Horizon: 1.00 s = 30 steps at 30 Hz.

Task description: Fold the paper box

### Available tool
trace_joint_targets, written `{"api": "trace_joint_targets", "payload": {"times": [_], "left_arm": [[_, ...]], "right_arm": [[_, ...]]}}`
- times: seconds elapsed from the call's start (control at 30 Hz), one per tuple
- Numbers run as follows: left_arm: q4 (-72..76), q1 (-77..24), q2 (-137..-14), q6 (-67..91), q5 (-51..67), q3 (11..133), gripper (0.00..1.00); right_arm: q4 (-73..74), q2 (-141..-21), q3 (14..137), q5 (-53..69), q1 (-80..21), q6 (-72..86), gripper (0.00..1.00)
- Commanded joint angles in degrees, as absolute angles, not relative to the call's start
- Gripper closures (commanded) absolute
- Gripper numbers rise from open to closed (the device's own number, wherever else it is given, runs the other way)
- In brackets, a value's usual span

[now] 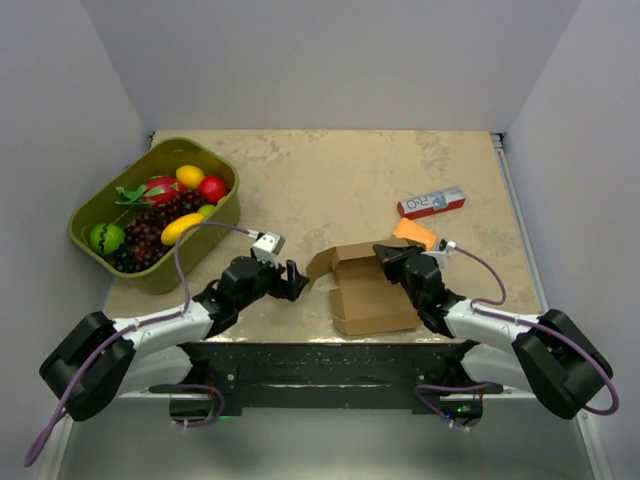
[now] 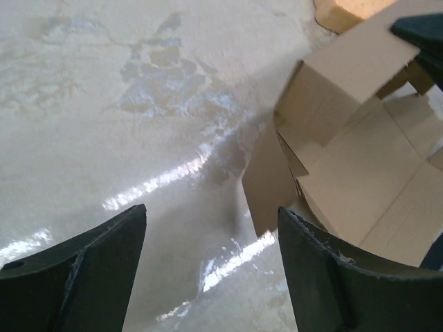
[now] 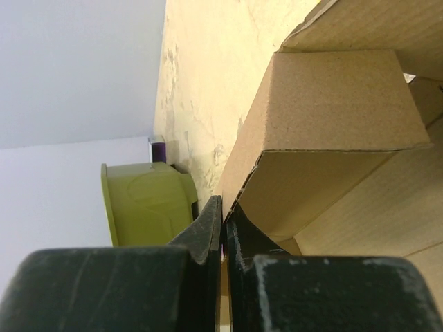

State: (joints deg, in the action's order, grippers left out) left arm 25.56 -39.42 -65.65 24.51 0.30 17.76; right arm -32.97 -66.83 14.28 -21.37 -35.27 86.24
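Right fingers [image 1: 388, 257] were shut at the box's [image 1: 372, 298] back wall, prob. steadying it. Left fingers [image 1: 296, 281] gaped wide beside its left flap, nothing held, apparently ready to fold.

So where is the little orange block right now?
In the top view, the small orange block sits on the right side, between the narrow red-and-white carton and the brown cardboard box, just beyond the right gripper.
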Motion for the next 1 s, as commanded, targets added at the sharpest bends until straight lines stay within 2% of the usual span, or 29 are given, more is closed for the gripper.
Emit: {"api": "trace_joint_targets", "payload": {"times": [0.0, 0.13, 0.27, 0.47, 0.7, 0.97], "left_arm": [[28.9, -44.9, -60.2, 24.8, -5.0, 15.2, 0.20], [27.9, -49.6, -54.0, 25.4, -11.9, 14.1, 0.20], [28.2, -55.4, -54.0, 25.9, -14.9, 15.8, 0.29], [26.8, -62.2, -64.0, 28.5, -13.4, 21.2, 0.42], [35.8, -62.8, -74.3, 30.6, -7.9, 21.2, 0.49], [42.2, -62.9, -79.6, 30.5, -7.6, 24.8, 0.58]], "right_arm": [[-30.1, -66.2, 13.0, -25.4, -35.6, 83.3, 1.00], [-29.5, -66.1, 13.8, -25.3, -35.5, 82.9, 1.00], [-29.2, -65.7, 13.8, -25.5, -35.6, 82.8, 1.00], [-28.2, -64.6, 14.1, -25.7, -35.6, 82.7, 1.00], [-27.8, -64.0, 14.2, -26.3, -35.6, 82.4, 1.00], [-28.0, -64.7, 14.3, -26.2, -35.7, 82.2, 1.00]]}}
